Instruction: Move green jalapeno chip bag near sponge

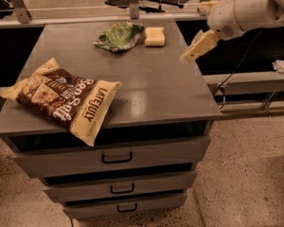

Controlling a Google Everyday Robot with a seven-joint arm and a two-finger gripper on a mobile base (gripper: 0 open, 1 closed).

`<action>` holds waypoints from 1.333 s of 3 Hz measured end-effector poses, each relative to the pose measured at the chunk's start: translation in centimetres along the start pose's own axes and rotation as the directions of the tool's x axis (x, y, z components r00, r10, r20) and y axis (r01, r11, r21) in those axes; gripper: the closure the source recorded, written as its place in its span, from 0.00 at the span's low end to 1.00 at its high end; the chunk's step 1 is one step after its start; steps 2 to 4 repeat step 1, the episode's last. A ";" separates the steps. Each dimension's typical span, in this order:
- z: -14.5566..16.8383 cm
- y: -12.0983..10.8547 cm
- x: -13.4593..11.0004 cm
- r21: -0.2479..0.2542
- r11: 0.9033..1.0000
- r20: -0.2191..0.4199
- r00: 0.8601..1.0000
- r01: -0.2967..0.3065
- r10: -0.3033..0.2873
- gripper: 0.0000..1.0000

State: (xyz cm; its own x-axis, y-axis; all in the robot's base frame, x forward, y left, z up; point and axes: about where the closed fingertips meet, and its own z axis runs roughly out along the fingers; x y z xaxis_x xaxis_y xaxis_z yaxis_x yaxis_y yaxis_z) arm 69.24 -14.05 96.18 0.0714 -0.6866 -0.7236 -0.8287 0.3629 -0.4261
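Note:
The green jalapeno chip bag lies crumpled at the back middle of the grey cabinet top. The pale yellow sponge lies right beside it on its right, almost touching. My gripper hangs in the air over the cabinet's right edge, to the right of the sponge and well apart from it. Its pale fingers stand apart and hold nothing.
A large brown-and-cream "Late July" chip bag lies at the front left, overhanging the edge. The cabinet has three drawers below. A metal rail runs behind the cabinet, and a lower shelf stands to its right.

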 end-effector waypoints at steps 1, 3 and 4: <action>-0.1 1.1 1.8 -0.010 1.000 -0.024 0.999 -0.021 0.021 0.00; -0.1 1.1 1.8 -0.010 1.000 -0.024 0.999 -0.021 0.021 0.00; -0.1 1.1 1.8 -0.010 1.000 -0.024 0.999 -0.021 0.021 0.00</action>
